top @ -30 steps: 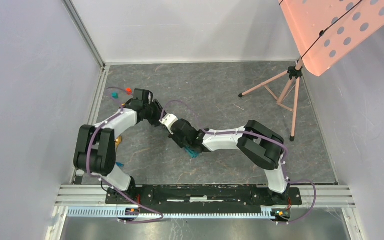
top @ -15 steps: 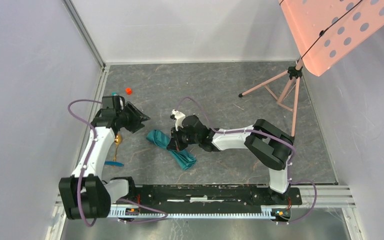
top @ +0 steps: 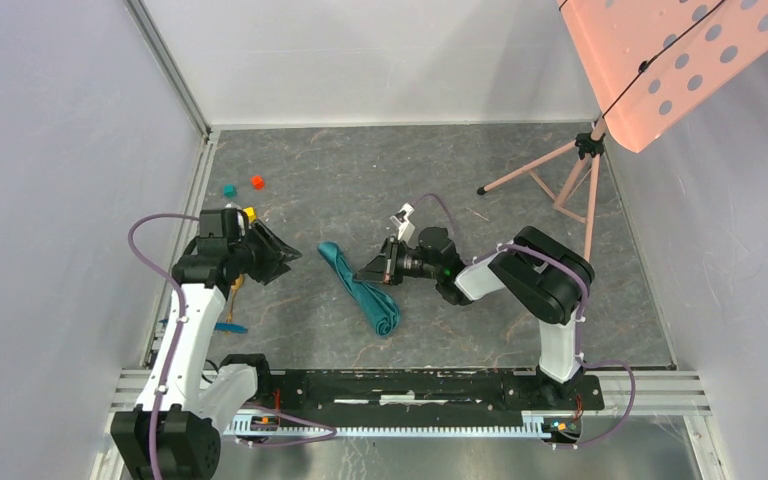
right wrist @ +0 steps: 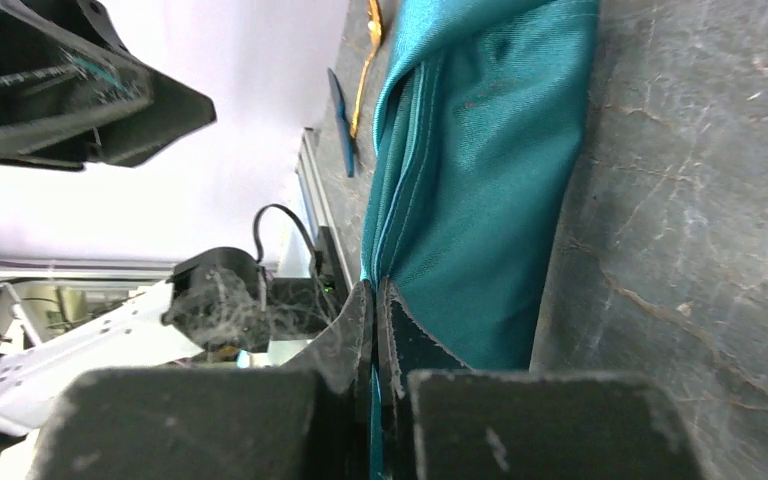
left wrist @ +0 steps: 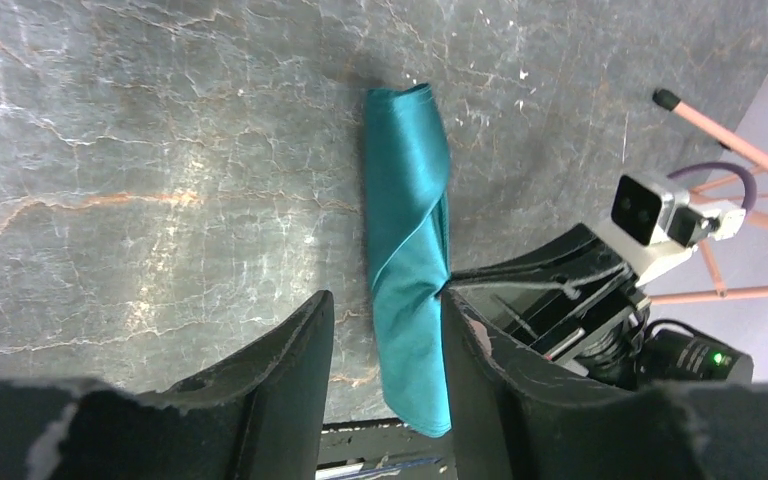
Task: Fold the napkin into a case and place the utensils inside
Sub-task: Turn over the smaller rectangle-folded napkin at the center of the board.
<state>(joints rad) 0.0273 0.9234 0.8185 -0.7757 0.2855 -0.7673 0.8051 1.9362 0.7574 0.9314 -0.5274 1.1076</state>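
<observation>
The teal-green napkin (top: 362,290) lies folded into a long narrow strip on the grey floor; it also shows in the left wrist view (left wrist: 407,250) and the right wrist view (right wrist: 490,180). My right gripper (top: 363,276) is shut on the napkin's long edge (right wrist: 375,295), a little above the floor. My left gripper (top: 282,256) is open and empty, left of the strip and pointing at it (left wrist: 385,312). The gold spoon (top: 233,288) lies partly under my left arm and shows in the right wrist view (right wrist: 368,55). The blue utensil (top: 228,327) lies near it (right wrist: 340,120).
Small teal (top: 229,190), red (top: 257,182) and yellow (top: 249,212) cubes lie at the back left. A pink tripod stand (top: 570,180) with a perforated board stands at the back right. White walls close in the left, back and right sides.
The two grippers were close together over the napkin; they have drawn apart. The left arm swung back left, the right wrist pulled right, and the napkin now lies as a narrow strip.
</observation>
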